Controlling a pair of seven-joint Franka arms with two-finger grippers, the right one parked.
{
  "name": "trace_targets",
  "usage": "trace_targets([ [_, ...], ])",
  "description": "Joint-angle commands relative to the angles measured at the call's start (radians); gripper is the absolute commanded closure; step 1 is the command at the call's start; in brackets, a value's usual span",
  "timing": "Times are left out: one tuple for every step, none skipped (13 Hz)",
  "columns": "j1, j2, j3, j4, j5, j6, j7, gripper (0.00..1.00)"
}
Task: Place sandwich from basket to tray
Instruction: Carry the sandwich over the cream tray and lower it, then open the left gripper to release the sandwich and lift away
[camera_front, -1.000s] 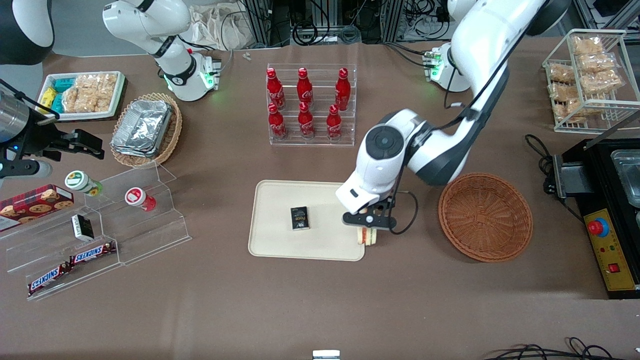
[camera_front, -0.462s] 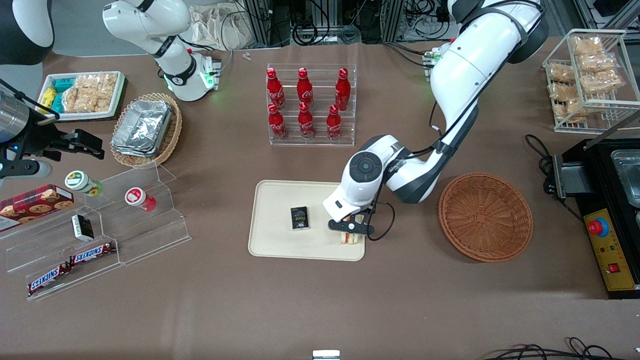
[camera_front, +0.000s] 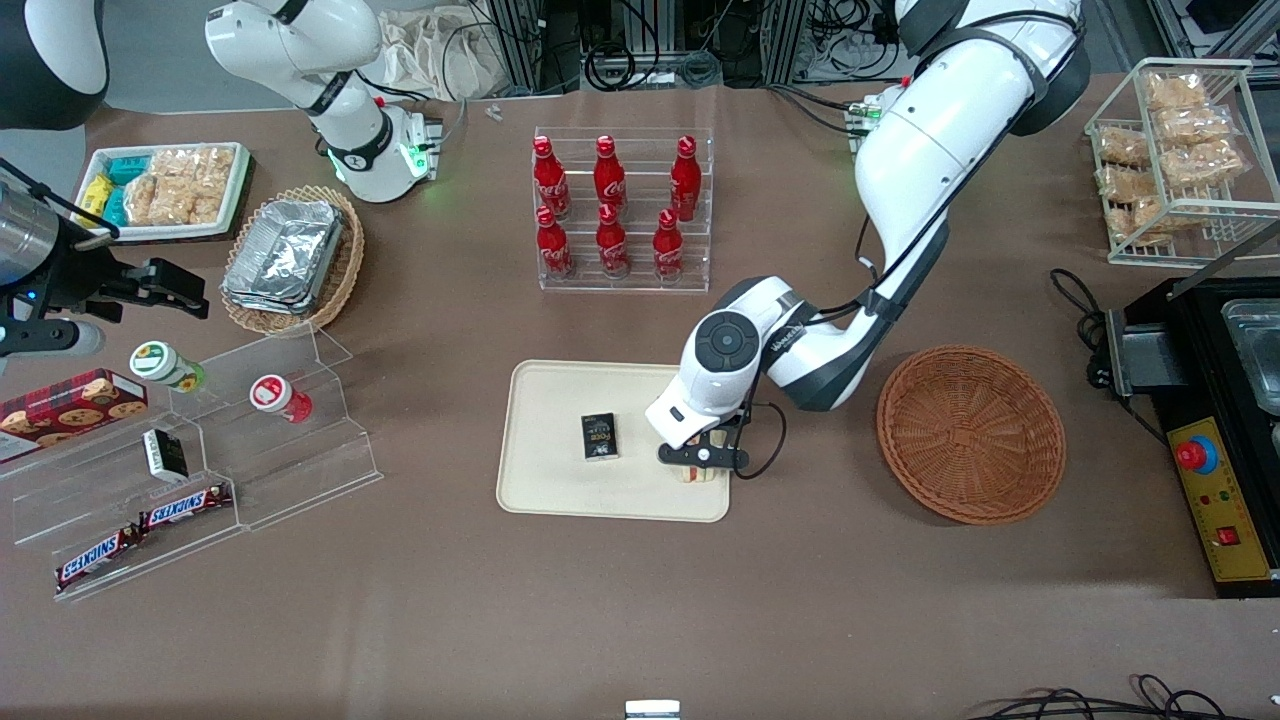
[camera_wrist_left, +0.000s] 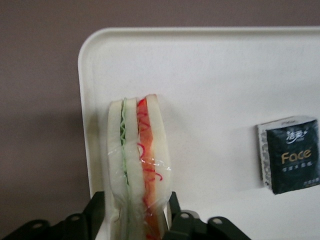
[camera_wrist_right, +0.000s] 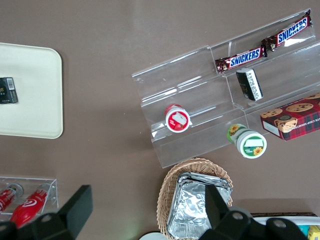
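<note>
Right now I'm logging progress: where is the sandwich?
The sandwich is held in the gripper over the tray, at the tray's edge nearest the basket, beside the black packet.

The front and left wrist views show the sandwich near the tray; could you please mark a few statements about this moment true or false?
1. The gripper is shut on the triangular white-bread sandwich. True.
2. The round reddish-brown woven wicker basket holds a sandwich. False: nothing shows in it.
3. The sandwich is over the flat cream-beige rectangular plastic tray, near its edge toward the basket. True.
4. The small black packet lies on the tablecloth beside the tray. False: it lies on the tray.
5. The red bottles stand nearer the front camera than the tray. False: they are farther.
</note>
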Motion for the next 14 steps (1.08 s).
trace_targets([
  [-0.003,-0.067,0.0,0.02,0.01,-0.127,-0.019,0.0],
  [0.006,-0.111,0.0,0.017,-0.006,-0.179,-0.011,0.0],
  [0.027,-0.16,-0.002,0.011,-0.035,-0.248,0.007,0.0],
  [0.041,-0.209,-0.002,0.011,-0.072,-0.319,0.063,0.0],
  [0.064,-0.255,0.0,0.009,-0.123,-0.38,0.12,0.0],
  [0.096,-0.303,0.0,0.003,-0.164,-0.434,0.165,0.0],
  [0.126,-0.35,0.0,-0.011,-0.181,-0.48,0.191,0.0],
  [0.15,-0.401,0.0,-0.034,-0.183,-0.515,0.209,0.01],
  [0.181,-0.456,0.0,-0.061,-0.183,-0.544,0.22,0.01],
  [0.208,-0.505,0.001,-0.086,-0.183,-0.555,0.245,0.01],
  [0.238,-0.556,0.001,-0.101,-0.183,-0.581,0.293,0.01],
  [0.282,-0.593,0.001,-0.1,-0.183,-0.624,0.347,0.01],
  [0.317,-0.628,0.003,-0.091,-0.188,-0.679,0.38,0.01],
  [0.356,-0.66,0.004,-0.079,-0.204,-0.739,0.38,0.0],
])
